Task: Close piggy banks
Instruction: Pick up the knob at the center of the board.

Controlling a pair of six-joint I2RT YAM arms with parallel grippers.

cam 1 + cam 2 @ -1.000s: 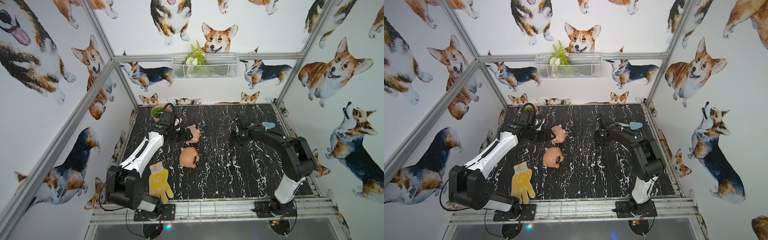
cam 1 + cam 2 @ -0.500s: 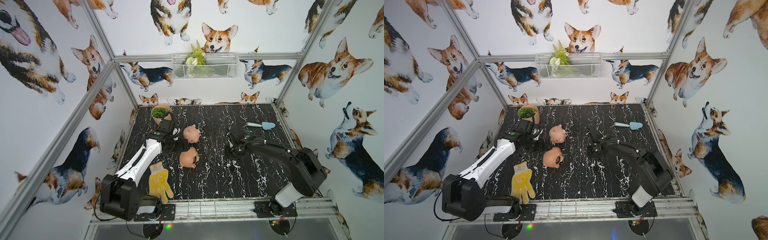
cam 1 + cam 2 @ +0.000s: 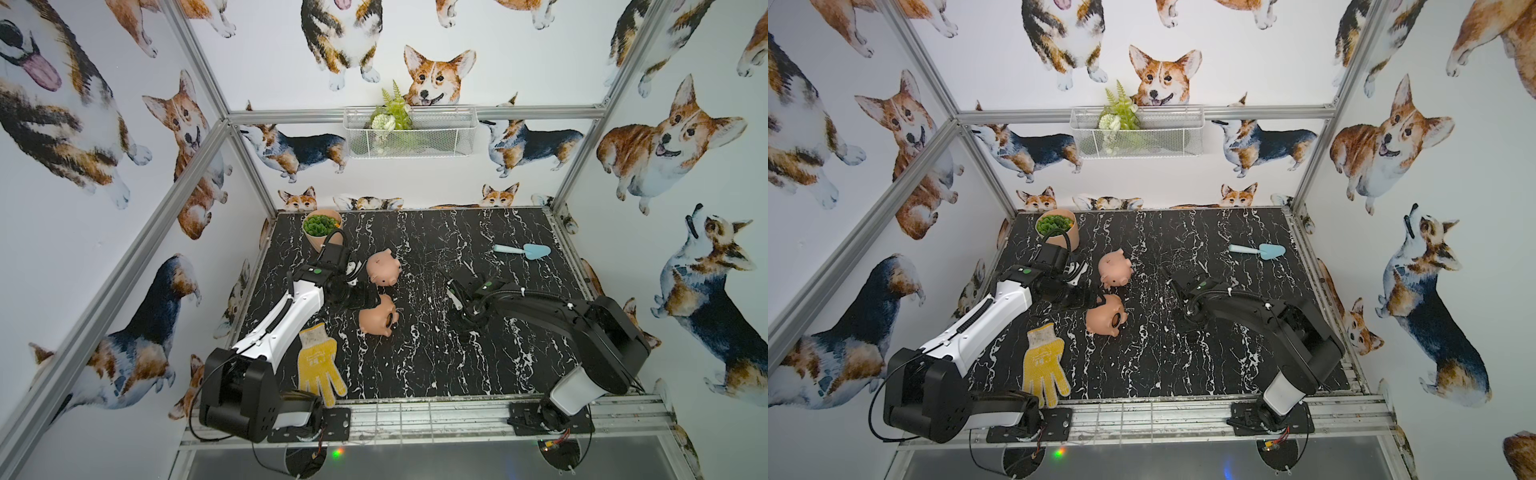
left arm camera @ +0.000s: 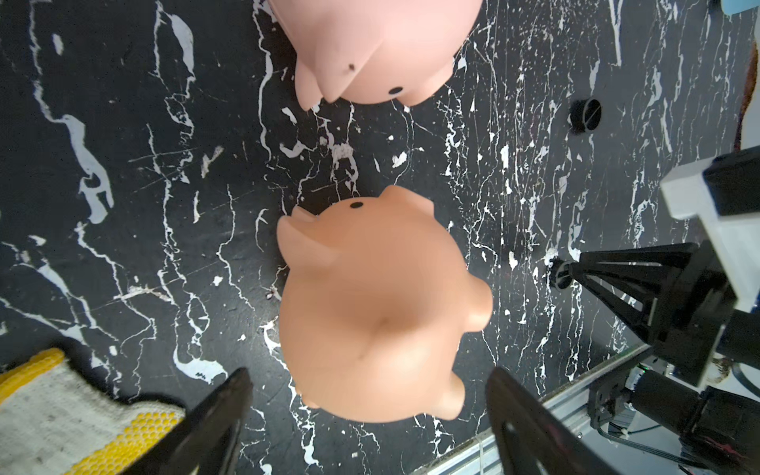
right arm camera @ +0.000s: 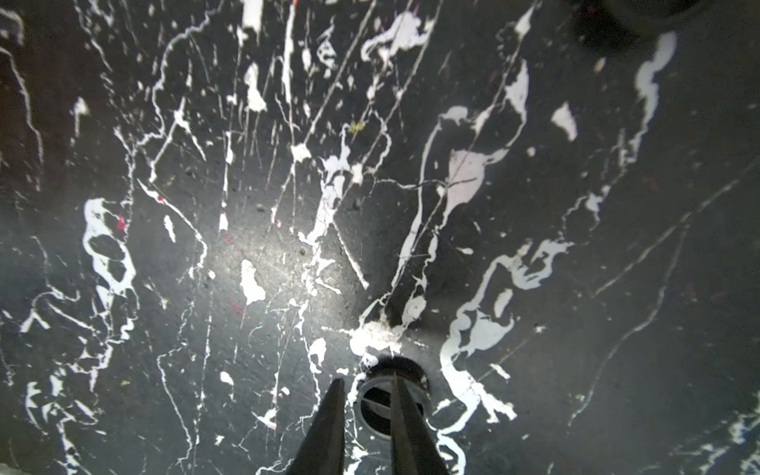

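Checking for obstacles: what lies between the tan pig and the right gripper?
Bare table, shown in the left wrist view; tan pig and right gripper stand apart.

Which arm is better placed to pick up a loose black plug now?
Right: the right gripper has its tips at a black plug; the left gripper flanks the tan piggy bank.

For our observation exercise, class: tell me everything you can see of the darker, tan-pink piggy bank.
The darker piggy bank is smooth tan-pink plastic: a rounded body, stubby legs, pointed ears, a black eye. It lies on its side on the black marbled table, its round dark belly opening facing sideways. The open left gripper straddles its rear without visible contact. The paler bank stands close, apart.
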